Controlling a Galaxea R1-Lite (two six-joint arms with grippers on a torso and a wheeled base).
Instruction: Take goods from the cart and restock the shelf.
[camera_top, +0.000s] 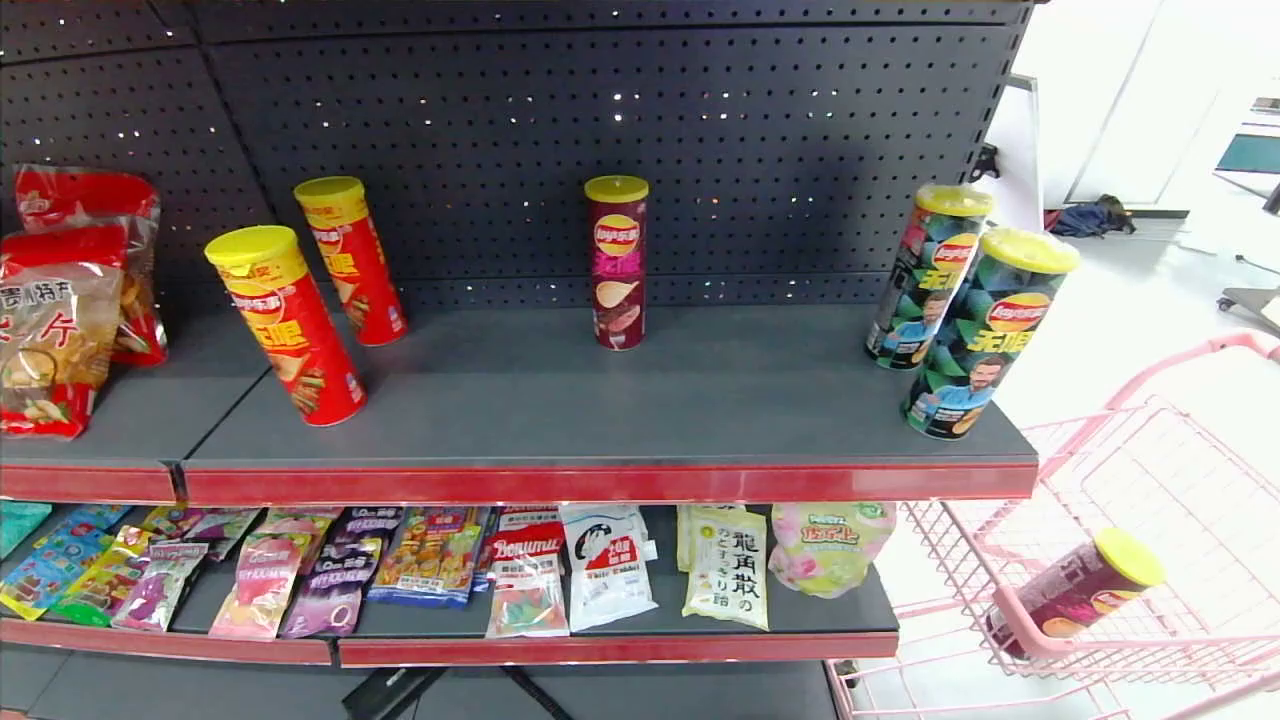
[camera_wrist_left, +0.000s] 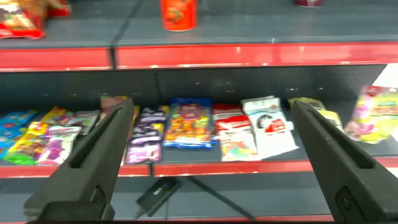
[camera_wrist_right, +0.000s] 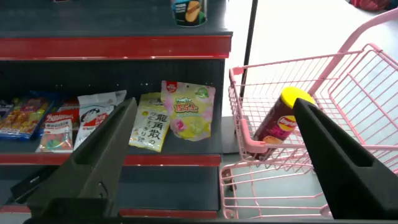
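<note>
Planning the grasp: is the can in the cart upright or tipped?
Tipped: the maroon can leans slantwise in the pink cart, yellow lid uppermost.

Matte black left tool (camera_wrist_left: 212, 104), right tool (camera_wrist_right: 216, 102) — long tapered fingers (camera_wrist_left: 93, 155), grooved faces

Left gripper (camera_wrist_left: 212, 106): my fingers spread wide, nothing between them. It faces the lower shelf (camera_wrist_left: 249, 167), which holds a row of flat snack packets (camera_wrist_left: 186, 121), including a white packet (camera_wrist_left: 268, 126). Base of a red can (camera_wrist_left: 179, 14) stands on the shelf above.

matt dark shelf (camera_top: 600, 400), pink wire cart (camera_top: 1150, 480), glossy can (camera_top: 1075, 590)
</note>
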